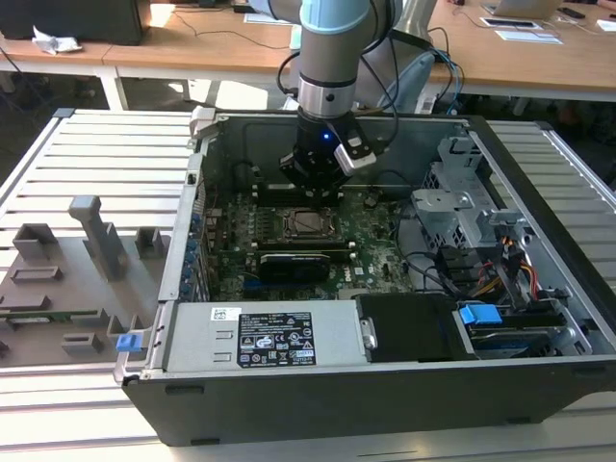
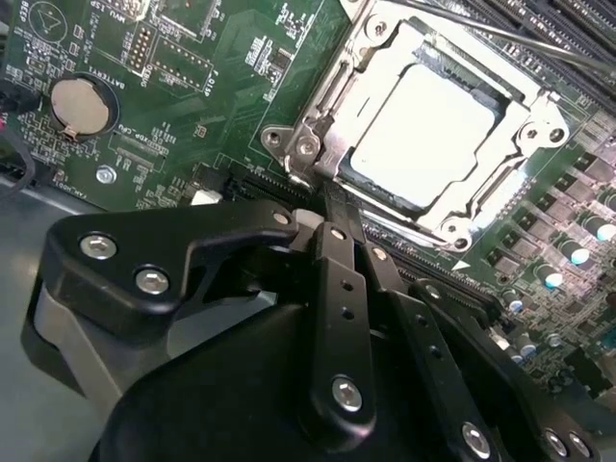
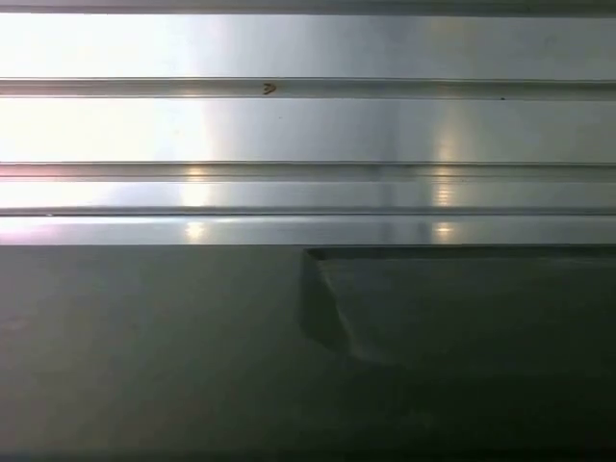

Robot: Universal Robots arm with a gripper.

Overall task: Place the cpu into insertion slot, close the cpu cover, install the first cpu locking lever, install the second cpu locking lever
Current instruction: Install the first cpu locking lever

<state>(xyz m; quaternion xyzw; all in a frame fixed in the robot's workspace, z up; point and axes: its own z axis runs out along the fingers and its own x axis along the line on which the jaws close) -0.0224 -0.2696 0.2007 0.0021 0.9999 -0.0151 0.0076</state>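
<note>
- Pincer (image 2: 332,207) hangs clenched, grasping nothing, its tips just beside the corner of the cpu cover (image 2: 358,58).
- Seated in the insertion slot (image 1: 306,222), the cpu (image 2: 423,130) lies under the cover's window.
- Risk, as I judge it: a sideways push could scrape the motherboard (image 2: 192,106) or bend the cover's hinge.
- Coming down off-line could jam a locking lever (image 2: 539,40).

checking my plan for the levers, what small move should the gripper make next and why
Probably ease the gripper toward the cpu cover corner beside its shut fingers, to start on a lever: the cpu is seated and the cover lies closed over it.
</note>
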